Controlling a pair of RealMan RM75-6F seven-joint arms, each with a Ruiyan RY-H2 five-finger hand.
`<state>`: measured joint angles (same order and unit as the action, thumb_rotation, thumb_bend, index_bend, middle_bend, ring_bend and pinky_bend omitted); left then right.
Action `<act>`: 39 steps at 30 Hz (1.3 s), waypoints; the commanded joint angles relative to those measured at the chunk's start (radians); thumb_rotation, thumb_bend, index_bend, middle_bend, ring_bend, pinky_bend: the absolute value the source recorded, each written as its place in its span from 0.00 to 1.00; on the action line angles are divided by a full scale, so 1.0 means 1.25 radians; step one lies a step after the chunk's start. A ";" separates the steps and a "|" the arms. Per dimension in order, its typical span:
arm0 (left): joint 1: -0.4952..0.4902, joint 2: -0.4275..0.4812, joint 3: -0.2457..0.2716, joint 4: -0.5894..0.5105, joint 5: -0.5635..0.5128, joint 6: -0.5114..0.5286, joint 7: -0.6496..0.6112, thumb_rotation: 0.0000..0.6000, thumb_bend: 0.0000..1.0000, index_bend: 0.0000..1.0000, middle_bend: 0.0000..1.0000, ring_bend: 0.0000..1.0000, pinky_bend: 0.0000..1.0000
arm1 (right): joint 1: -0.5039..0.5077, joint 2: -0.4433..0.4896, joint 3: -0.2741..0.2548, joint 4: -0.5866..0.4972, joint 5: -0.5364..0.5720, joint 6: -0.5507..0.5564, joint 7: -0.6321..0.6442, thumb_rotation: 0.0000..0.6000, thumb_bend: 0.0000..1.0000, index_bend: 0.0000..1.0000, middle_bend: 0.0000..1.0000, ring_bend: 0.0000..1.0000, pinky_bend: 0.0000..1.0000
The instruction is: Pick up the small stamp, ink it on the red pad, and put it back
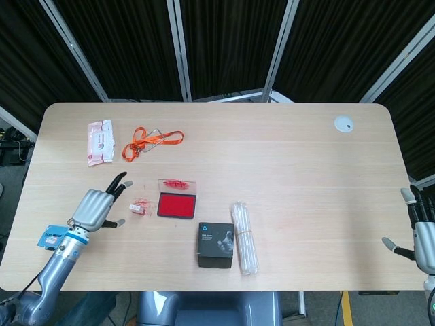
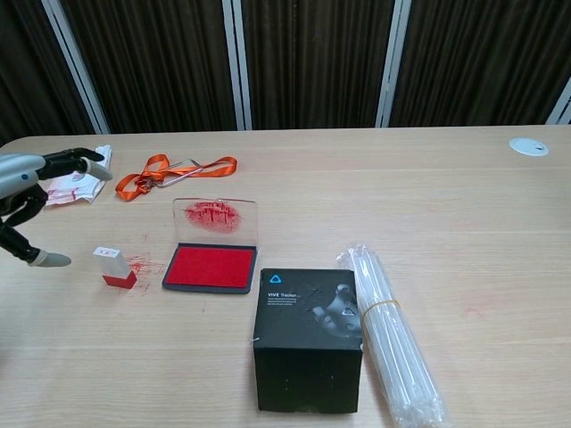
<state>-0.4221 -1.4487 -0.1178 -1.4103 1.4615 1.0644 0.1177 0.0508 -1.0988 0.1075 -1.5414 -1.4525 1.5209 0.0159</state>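
The small stamp [image 1: 138, 208] [image 2: 114, 267], white on top with a red base, stands on the table amid red ink smears, just left of the red ink pad [image 1: 177, 205] [image 2: 211, 267]. The pad's clear lid [image 2: 215, 221] stands upright behind it, smeared red. My left hand [image 1: 100, 206] [image 2: 31, 201] hovers open to the left of the stamp, fingers spread, not touching it. At the table's right edge my right hand [image 1: 418, 229] is open and holds nothing.
A black box [image 1: 216, 244] [image 2: 308, 339] and a bundle of clear tubes [image 1: 244, 237] [image 2: 391, 335] lie right of the pad. An orange lanyard [image 1: 151, 142] [image 2: 169, 173] and a wipes packet [image 1: 100, 141] [image 2: 78, 174] lie at the back left. A white disc [image 1: 344, 123] [image 2: 529, 145] sits far right.
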 commanded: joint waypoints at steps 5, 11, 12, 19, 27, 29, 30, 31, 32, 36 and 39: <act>-0.037 -0.056 0.009 0.088 -0.009 -0.039 -0.106 1.00 0.10 0.21 0.08 0.81 0.92 | -0.004 -0.001 0.003 0.008 0.014 -0.003 0.000 1.00 0.00 0.00 0.00 0.00 0.00; -0.050 -0.076 0.015 0.120 -0.012 -0.052 -0.142 1.00 0.28 0.30 0.23 0.82 0.93 | -0.007 0.001 0.003 0.009 0.015 0.000 0.005 1.00 0.00 0.00 0.00 0.00 0.00; -0.053 -0.079 0.015 0.124 -0.014 -0.053 -0.140 1.00 0.30 0.31 0.25 0.82 0.93 | -0.008 0.001 0.003 0.008 0.015 0.001 0.005 1.00 0.00 0.00 0.00 0.00 0.00; -0.067 -0.097 0.013 0.135 -0.034 -0.063 -0.108 1.00 0.30 0.32 0.29 0.82 0.93 | -0.007 0.002 0.004 0.009 0.016 -0.003 0.007 1.00 0.00 0.00 0.00 0.00 0.00; -0.075 -0.097 0.019 0.130 -0.055 -0.085 -0.090 1.00 0.24 0.33 0.34 0.82 0.93 | -0.006 0.002 0.005 0.011 0.020 -0.007 0.009 1.00 0.00 0.00 0.00 0.00 0.00; -0.077 -0.096 0.022 0.131 -0.053 -0.087 -0.091 1.00 0.24 0.34 0.34 0.82 0.93 | -0.006 0.001 0.005 0.011 0.020 -0.008 0.010 1.00 0.00 0.00 0.00 0.00 0.00; -0.078 -0.095 0.024 0.134 -0.052 -0.087 -0.091 1.00 0.24 0.34 0.35 0.82 0.93 | -0.005 0.001 0.005 0.011 0.020 -0.008 0.010 1.00 0.00 0.00 0.00 0.00 0.00; -0.079 -0.096 0.025 0.136 -0.052 -0.087 -0.090 1.00 0.24 0.34 0.35 0.82 0.93 | -0.005 0.002 0.005 0.011 0.020 -0.008 0.010 1.00 0.00 0.00 0.00 0.00 0.00; -0.080 -0.096 0.026 0.139 -0.053 -0.087 -0.090 1.00 0.24 0.35 0.36 0.82 0.93 | -0.005 0.002 0.005 0.011 0.020 -0.008 0.010 1.00 0.00 0.00 0.00 0.00 0.00; -0.083 -0.104 0.028 0.151 -0.056 -0.088 -0.090 1.00 0.24 0.37 0.39 0.82 0.93 | -0.005 0.001 0.005 0.010 0.020 -0.010 0.010 1.00 0.00 0.00 0.00 0.00 0.00; -0.086 -0.111 0.029 0.161 -0.058 -0.087 -0.083 1.00 0.25 0.37 0.39 0.82 0.93 | -0.005 0.001 0.005 0.011 0.022 -0.012 0.011 1.00 0.00 0.00 0.00 0.00 0.00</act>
<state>-0.5281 -1.5855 -0.0817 -1.2115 1.3902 0.9553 0.0110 0.0446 -1.0971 0.1140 -1.5281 -1.4255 1.5062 0.0293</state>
